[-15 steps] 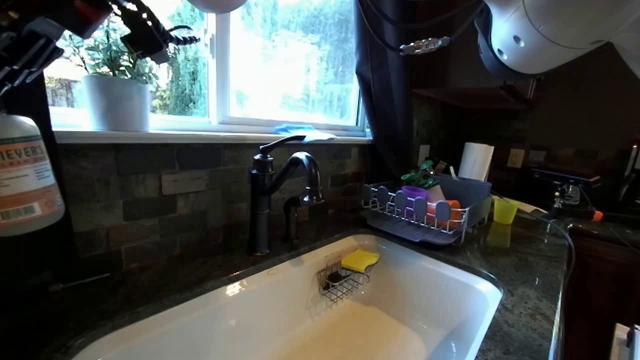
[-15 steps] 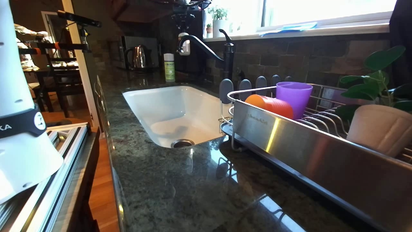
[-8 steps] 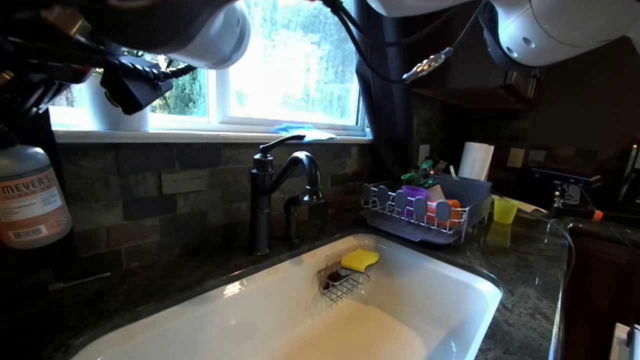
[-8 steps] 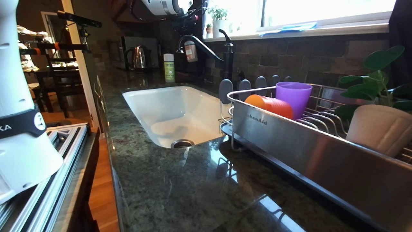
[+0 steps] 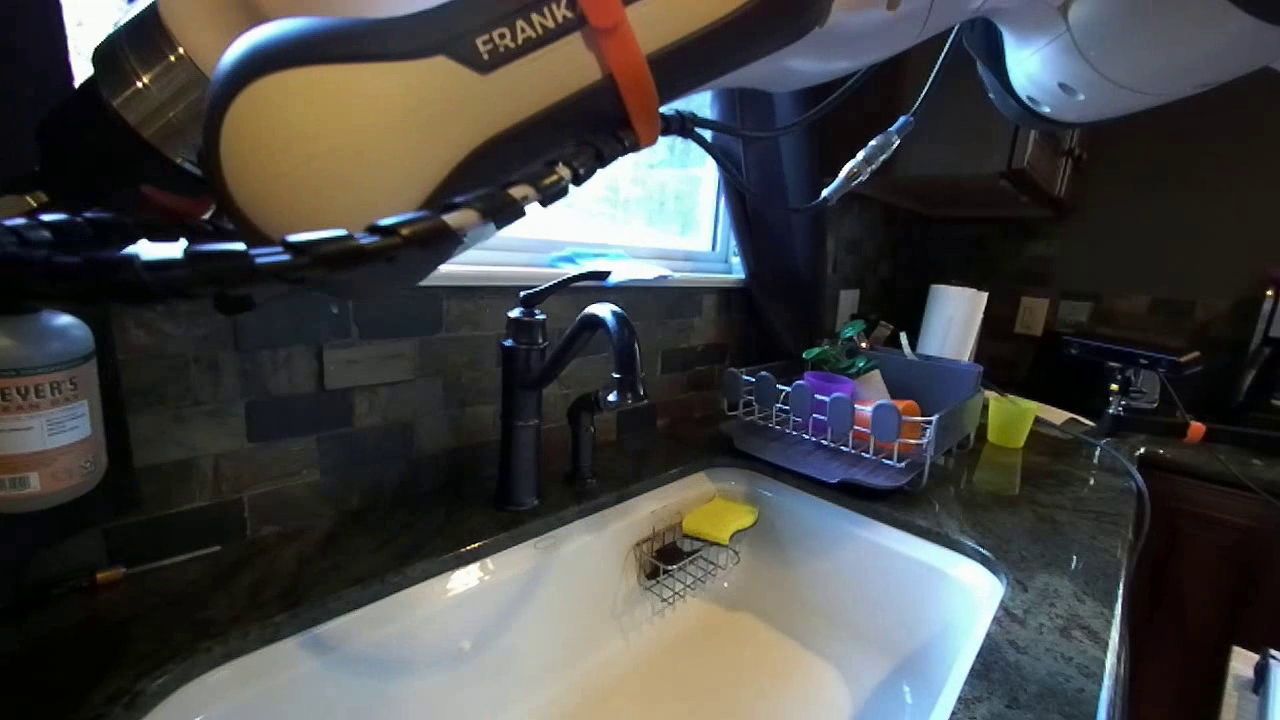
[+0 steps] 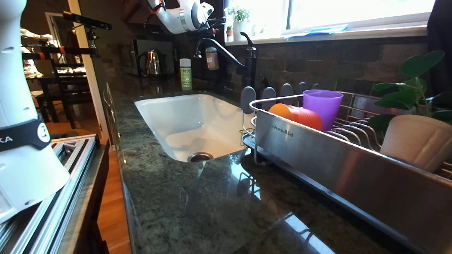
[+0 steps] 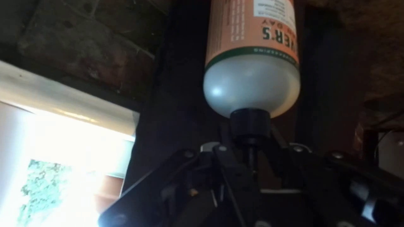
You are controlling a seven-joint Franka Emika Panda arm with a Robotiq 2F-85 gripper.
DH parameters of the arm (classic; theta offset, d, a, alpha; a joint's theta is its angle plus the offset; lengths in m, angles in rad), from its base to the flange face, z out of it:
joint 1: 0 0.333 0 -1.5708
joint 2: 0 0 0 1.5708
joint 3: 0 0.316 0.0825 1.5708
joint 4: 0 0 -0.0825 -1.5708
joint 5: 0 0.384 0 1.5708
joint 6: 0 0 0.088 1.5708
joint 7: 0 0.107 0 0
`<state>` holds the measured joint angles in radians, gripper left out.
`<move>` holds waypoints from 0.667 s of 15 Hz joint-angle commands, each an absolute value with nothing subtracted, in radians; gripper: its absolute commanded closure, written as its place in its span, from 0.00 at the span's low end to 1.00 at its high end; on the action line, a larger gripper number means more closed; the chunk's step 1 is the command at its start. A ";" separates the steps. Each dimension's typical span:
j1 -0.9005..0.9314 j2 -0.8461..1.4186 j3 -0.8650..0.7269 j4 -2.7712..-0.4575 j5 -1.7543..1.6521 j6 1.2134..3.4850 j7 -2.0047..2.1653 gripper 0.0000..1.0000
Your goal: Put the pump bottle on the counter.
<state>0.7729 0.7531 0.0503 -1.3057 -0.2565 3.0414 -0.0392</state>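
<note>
1. Jaws of the gripper (image 7: 251, 134) clamp the Meyer's pump bottle (image 5: 50, 415) by its top, hanging clear of the counter (image 5: 1060, 610), far left in an exterior view.
2. Black faucet (image 5: 520, 420) behind the white sink (image 5: 860, 540).
3. Dish rack (image 5: 950, 400) on the counter.
4. Yellow cup (image 5: 1010, 422) near it.

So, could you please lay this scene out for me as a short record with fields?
Held item: translucent pump bottle with orange label and black top, roughly upright
Grip: black two-fingered gripper, closed on that top
Goal surface: dark, speckled, glossy stone counter
Task status: bottle appears raised above the counter, not yet placed
Set into counter: glossy white sink
Also on counter: metal-sided dish rack holding purple cup and orange cup
</note>
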 commanded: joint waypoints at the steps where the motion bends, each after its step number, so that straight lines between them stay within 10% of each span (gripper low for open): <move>1: 0.812 0.712 -0.003 -1.400 -0.239 3.164 0.060 0.92; 10: 0.770 0.707 0.104 -1.512 -0.192 3.210 0.162 0.92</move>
